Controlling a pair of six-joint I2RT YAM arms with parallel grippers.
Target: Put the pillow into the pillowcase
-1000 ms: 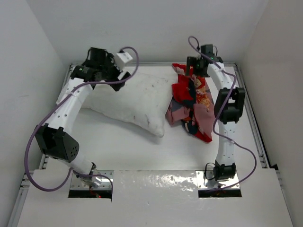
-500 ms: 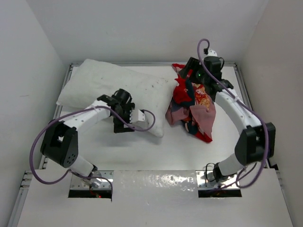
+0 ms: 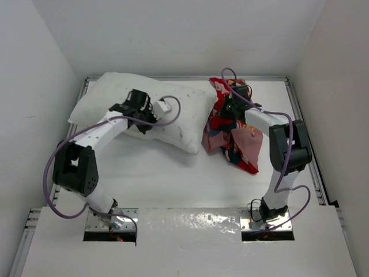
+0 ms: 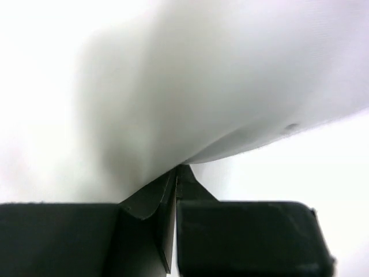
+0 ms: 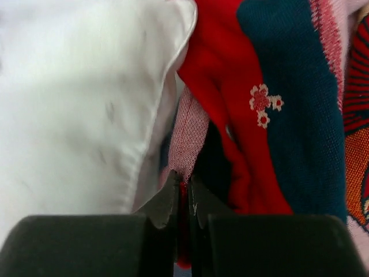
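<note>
The pillow (image 3: 187,124) lies far left, touching the crumpled pillowcase (image 3: 245,141) on its right. We judge it light and squashy, best pinched at a corner, and the case limp, best held by its hem. Only the wrist views show the jaws: the left gripper (image 4: 176,173) clenched at the pillow's edge, the right gripper (image 5: 184,184) nipping a pillowcase fold.
</note>
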